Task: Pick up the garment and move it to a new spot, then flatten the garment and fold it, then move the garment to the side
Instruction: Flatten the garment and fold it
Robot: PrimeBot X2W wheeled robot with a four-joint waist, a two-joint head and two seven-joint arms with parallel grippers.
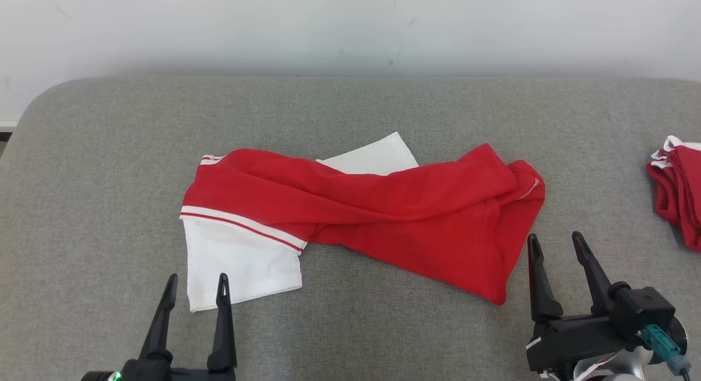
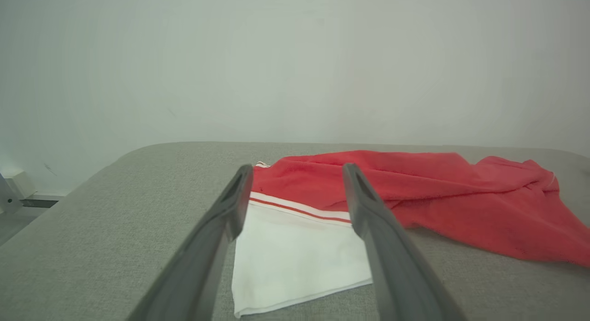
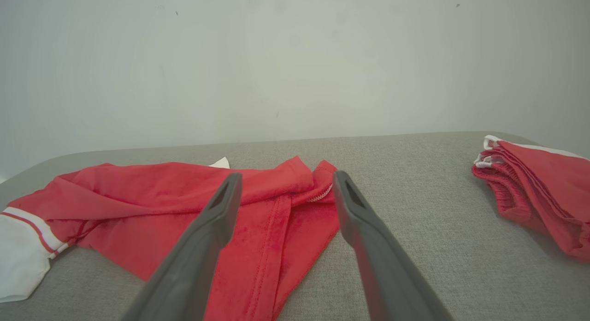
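Observation:
A red garment [image 1: 383, 206] with white ends and red-white stripes lies crumpled across the middle of the grey padded table [image 1: 350, 107]. Its white left end [image 1: 235, 263] reaches toward me. My left gripper [image 1: 197, 285] stands open at the lower left, its fingertips just over that white end's near edge. My right gripper [image 1: 556, 244] is open at the lower right, just right of the garment's red corner. From the left wrist the garment [image 2: 415, 196] lies ahead between and beyond the open fingers [image 2: 233, 196]. The right wrist view has the red cloth [image 3: 267, 228] under its open fingers [image 3: 343, 205].
A second red garment [image 1: 679, 195], folded with white trim, lies at the table's right edge, also seen as a folded pile [image 3: 539, 182] from the right wrist. A pale wall [image 1: 350, 25] stands behind the table. The table's rounded left corner [image 1: 49, 96] drops off to the floor.

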